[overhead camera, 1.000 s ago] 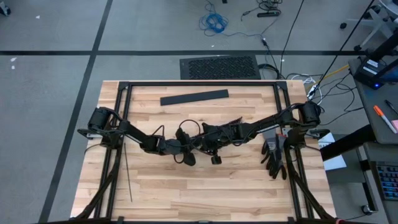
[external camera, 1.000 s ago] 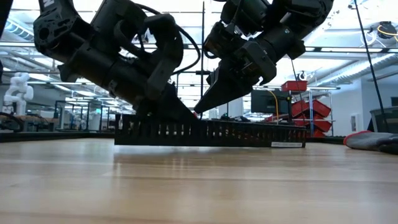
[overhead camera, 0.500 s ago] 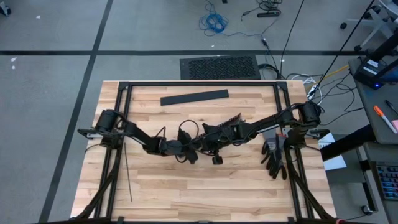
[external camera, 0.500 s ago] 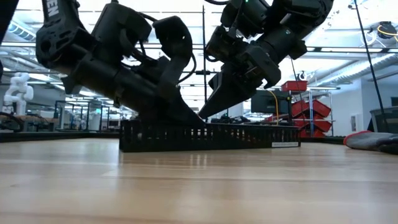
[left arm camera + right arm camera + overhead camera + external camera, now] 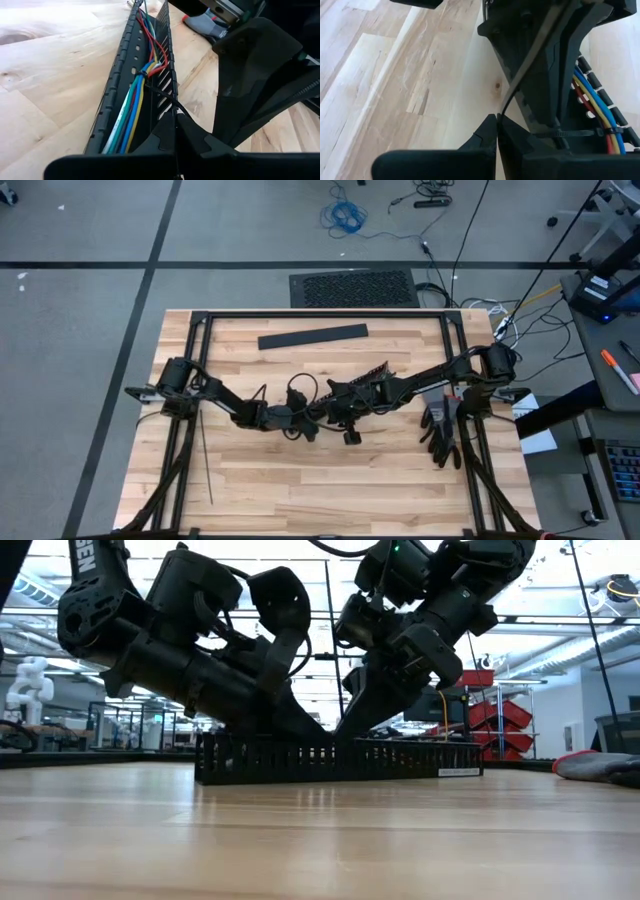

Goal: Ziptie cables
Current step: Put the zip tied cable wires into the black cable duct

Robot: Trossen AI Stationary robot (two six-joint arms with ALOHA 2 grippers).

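Observation:
The cables point(image 5: 132, 105), white, green, blue, yellow, red and orange wires, lie lengthwise inside a long black slotted duct point(image 5: 375, 375) at mid-table. One ziptie point(image 5: 143, 75) is looped round them. Its tail leads to my left gripper point(image 5: 175, 116), which is shut on it just in front of the duct point(image 5: 400, 758). My right gripper point(image 5: 497, 117) is close beside it, shut on a thin grey strip point(image 5: 530, 60), a ziptie by its look. The bundle and its loop point(image 5: 560, 134) also show in the right wrist view. Spare zipties point(image 5: 205, 460) lie flat near the left edge. My left gripper pinches the free tail point(image 5: 169, 102) of the looped ziptie between its two fingertips, slanting down toward the duct. The tail runs straight from the loop out through a slot in the duct wall to the fingers. My right gripper pinches the thin strip at its lower end point(image 5: 504, 106) between the fingertips, slanting downward. The strip rises away from the fingers, clear of the table, across the front of the left gripper point(image 5: 535, 50). Its far end is out of frame.
A flat black bar point(image 5: 312, 337) lies toward the far edge. Dark work gloves point(image 5: 440, 430) lie by the right arm's base. A black frame point(image 5: 320, 315) rims the wooden table. Bare wood stretches along the near side.
My left gripper has come down toward the duct and rolled about its own axis, staying shut. My right gripper has tipped slightly more downward without moving away. The duct has shifted a little on the table.

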